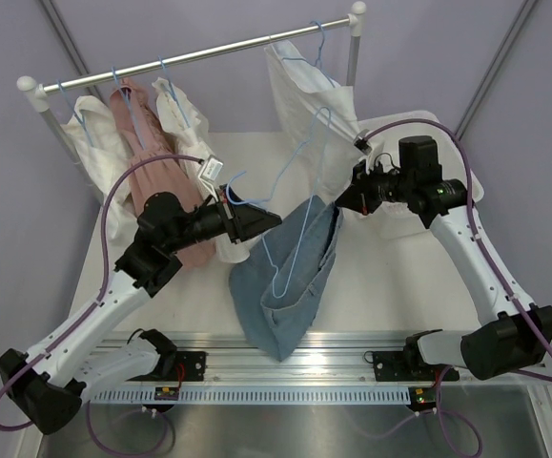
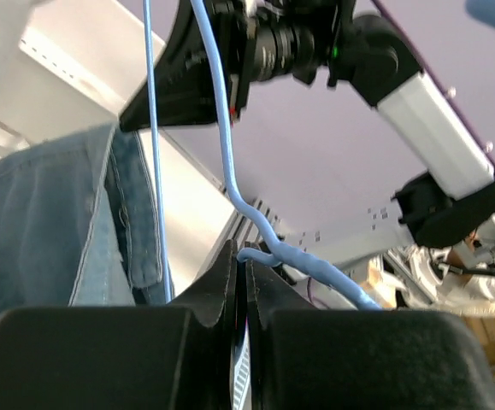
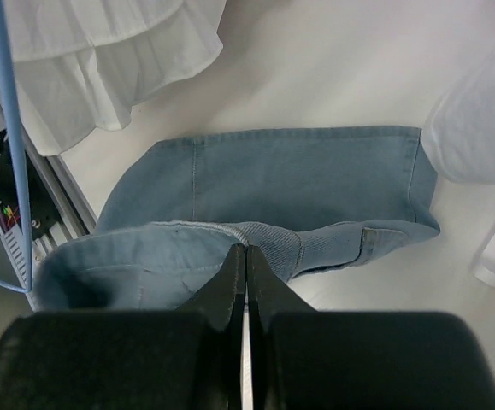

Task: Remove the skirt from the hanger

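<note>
Left jaws clamp the hanger [image 2: 228,154], right jaws the skirt [image 3: 298,171] (its waistband); a white garment [image 1: 299,95] hangs just behind the skirt.

**Twin white-and-black arms, each trailing a purple cable**

The left arm [image 1: 85,320] and right arm [image 1: 480,258] are built alike, with slim white links dotted with small dark screws and joined by chunky black joint housings [image 1: 504,348]. A purple cable [image 1: 113,205] loops loosely along each arm from base to wrist. The left tool [image 1: 274,219] and right tool [image 1: 338,202] are matte black, each with a ribbed, lens-like barrel behind it. Their two wedge-shaped fingers [image 3: 226,282] taper to thin tips. A small green light [image 1: 439,191] glows on the right wrist.
</note>
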{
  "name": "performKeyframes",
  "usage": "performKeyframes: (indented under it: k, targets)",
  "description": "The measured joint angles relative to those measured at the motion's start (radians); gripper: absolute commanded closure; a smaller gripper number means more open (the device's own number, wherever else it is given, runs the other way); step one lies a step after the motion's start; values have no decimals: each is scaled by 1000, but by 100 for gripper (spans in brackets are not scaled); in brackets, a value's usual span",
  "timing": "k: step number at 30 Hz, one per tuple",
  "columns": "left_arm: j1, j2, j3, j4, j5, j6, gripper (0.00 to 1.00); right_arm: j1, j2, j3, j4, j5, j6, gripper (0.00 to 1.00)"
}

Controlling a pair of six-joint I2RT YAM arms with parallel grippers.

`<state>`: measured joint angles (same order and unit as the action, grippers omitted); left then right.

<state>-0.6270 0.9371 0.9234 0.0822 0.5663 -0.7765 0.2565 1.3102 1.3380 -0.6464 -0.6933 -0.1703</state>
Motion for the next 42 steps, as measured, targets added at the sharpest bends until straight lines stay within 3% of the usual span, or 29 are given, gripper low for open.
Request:
performKeyframes:
  k: [4, 9, 12, 18, 21, 30, 42]
  targets:
    - [0, 51, 21, 34, -54, -20, 100, 0, -3, -19, -1, 6, -22, 100]
    - [0, 46, 100, -90, -147, 24, 100, -1, -4, -34, -5, 21, -78, 92]
    - [0, 2, 125, -208, -229, 64, 100, -2, -4, -59, -14, 10, -117, 75]
    - [0, -27, 192, -410, -379, 120, 100, -2, -5, -68, -61, -39, -200, 22]
    - [0, 31, 270, -471, -437, 142, 100, -3, -23, -69, -77, -51, -229, 5]
    - [8, 346, 643, -577, -558, 178, 100, -94, -228, -166, -77, -192, -303, 1]
    - [103, 750, 1035, -621, -639, 94, 100, -164, -296, -248, -81, -328, -321, 1]
